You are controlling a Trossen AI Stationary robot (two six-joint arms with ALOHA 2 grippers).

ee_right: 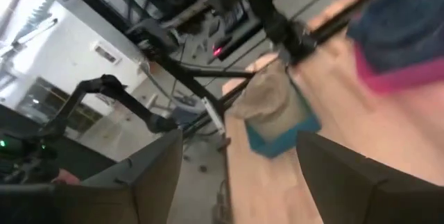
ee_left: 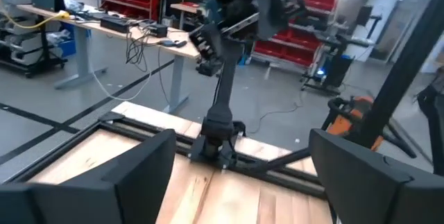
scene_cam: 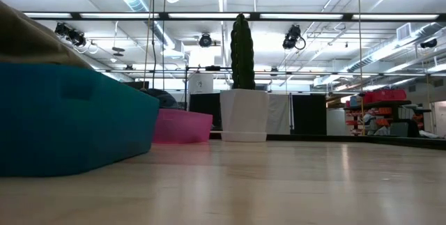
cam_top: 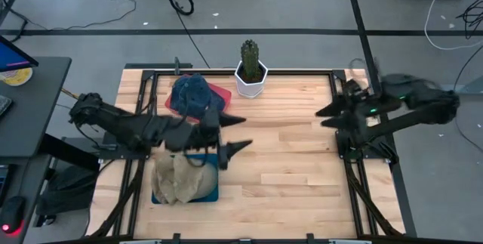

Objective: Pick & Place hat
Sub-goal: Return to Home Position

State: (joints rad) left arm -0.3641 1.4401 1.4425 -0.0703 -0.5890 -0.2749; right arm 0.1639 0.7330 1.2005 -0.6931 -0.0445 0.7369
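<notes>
Blue bin point(scene_cam: 70, 124) with brown cap point(cam_top: 181, 177); left claw point(cam_top: 247, 132) spread high above the table, right claw point(cam_top: 321, 118) spread too.

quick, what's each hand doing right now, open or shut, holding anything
left hand: open, holding nothing.
right hand: open, holding nothing.

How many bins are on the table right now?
2. The red bin, holding blue caps, sits beside the cactus pot; the blue bin, holding a brown cap, sits nearer the table's front edge.
</notes>
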